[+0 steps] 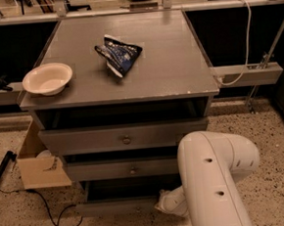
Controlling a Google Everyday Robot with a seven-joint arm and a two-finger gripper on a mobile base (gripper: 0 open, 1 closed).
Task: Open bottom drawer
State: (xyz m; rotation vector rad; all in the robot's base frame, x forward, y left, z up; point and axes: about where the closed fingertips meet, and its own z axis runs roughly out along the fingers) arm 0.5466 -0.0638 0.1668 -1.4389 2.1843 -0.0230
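At the far left edge of the frame, a black pole lies slanted on the speckled floor, and a thin dark cable loops across the floor beside it. Just right of that, an open cardboard box sits against the left side of a grey wooden cabinet that fills the middle of the view.

On the cabinet's flat top, near its left front corner, rests a shallow white bowl. Further right, toward the centre back of the top and well apart from the bowl, lies a crumpled blue and black packet.

Below the top are three grey drawer fronts, stacked. The top drawer has a small round knob at its centre, as does the middle drawer beneath it. The bottom drawer is the lowest front, at bottom centre of the frame, with a dark gap above it. I cannot make out its knob.

At the right end of that bottom front is my gripper, low near the floor and touching or just beside the panel. I cannot tell whether it is open or closed. The bulky white arm rises from it and fills the lower right.

At upper right, a white cord curves down to a grey rail.
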